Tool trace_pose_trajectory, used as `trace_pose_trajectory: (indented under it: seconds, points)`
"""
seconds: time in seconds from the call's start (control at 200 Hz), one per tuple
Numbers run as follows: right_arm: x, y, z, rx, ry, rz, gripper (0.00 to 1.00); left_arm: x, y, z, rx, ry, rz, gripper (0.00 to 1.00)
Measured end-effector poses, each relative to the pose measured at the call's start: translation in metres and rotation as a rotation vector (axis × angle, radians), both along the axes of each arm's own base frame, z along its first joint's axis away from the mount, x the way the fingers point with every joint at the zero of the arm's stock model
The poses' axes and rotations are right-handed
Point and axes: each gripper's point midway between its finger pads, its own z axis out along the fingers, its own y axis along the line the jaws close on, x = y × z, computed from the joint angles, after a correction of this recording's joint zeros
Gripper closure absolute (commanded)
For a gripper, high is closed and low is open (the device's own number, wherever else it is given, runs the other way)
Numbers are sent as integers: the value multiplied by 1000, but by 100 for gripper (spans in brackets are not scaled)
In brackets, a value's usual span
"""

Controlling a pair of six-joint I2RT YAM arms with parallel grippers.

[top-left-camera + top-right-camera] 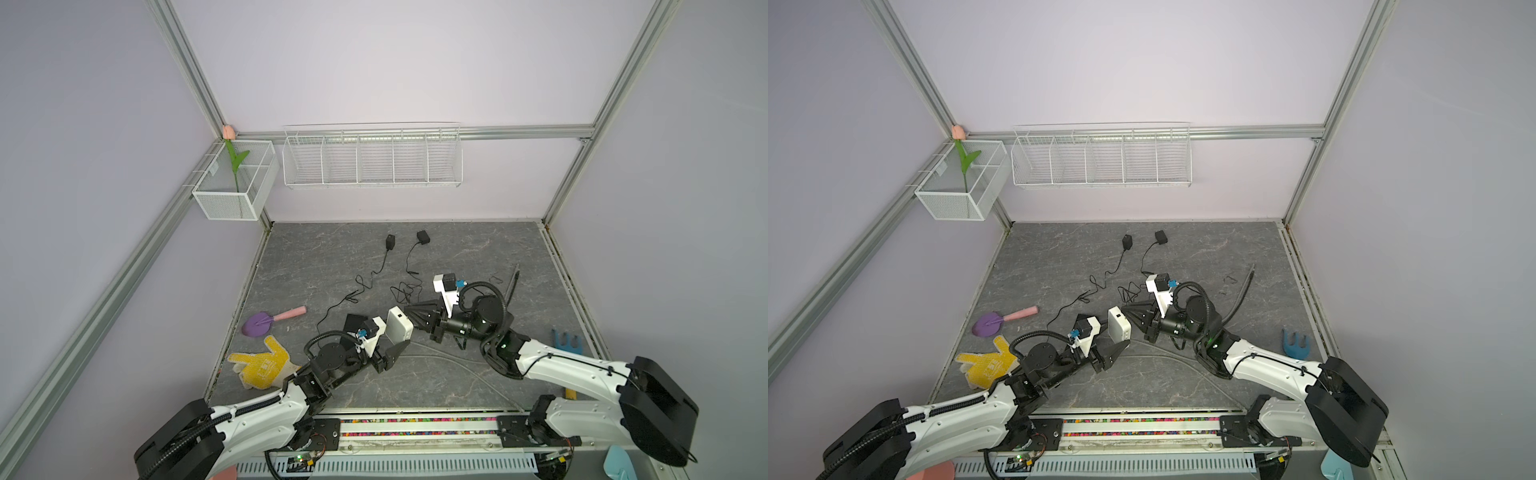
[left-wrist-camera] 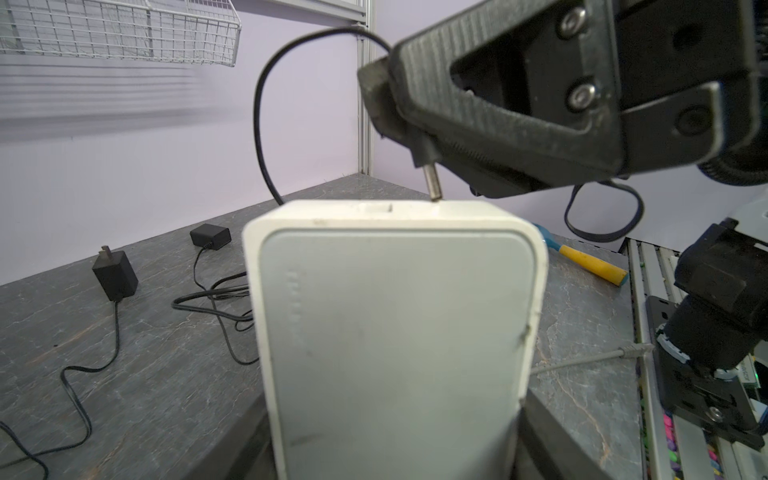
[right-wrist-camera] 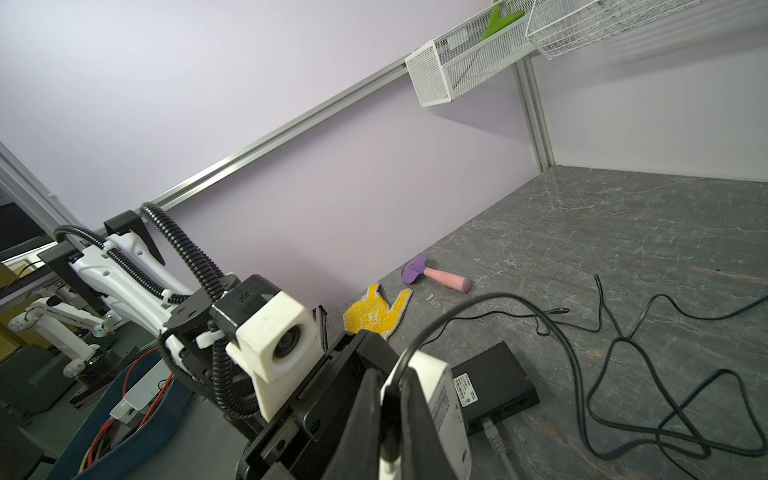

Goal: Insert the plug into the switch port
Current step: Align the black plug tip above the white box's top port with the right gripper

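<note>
Left wrist view, two adapters [image 2: 115, 274], one switch [image 2: 395, 332], seemingly one plug [image 2: 432, 183]

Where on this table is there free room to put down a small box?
Bare: the back left corner of the table, left of the two adapters; the back right corner, right of them. Crowded: the middle, with tangled cables and the white switch.

Lighting bright, even, diffuse. The wire rack [image 2: 120, 31] casts a soft striped shadow on the wall. Wide-angle stretching toward edges. The switch [image 2: 395, 332], close to the left wrist lens, reads slightly soft.
</note>
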Motion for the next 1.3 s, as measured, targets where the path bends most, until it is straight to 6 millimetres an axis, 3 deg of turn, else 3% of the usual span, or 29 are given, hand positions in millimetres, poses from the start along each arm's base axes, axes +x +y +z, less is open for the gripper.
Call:
trace_pose_trajectory:
  seconds: [0.78, 1.3]
  points:
    - [-5, 22, -1, 1, -5, 42, 93, -5, 4, -3, 13, 10, -2, 100]
    - [-5, 24, 2, 5, -41, 20, 93, -8, 7, 2, 5, 4, -5, 100]
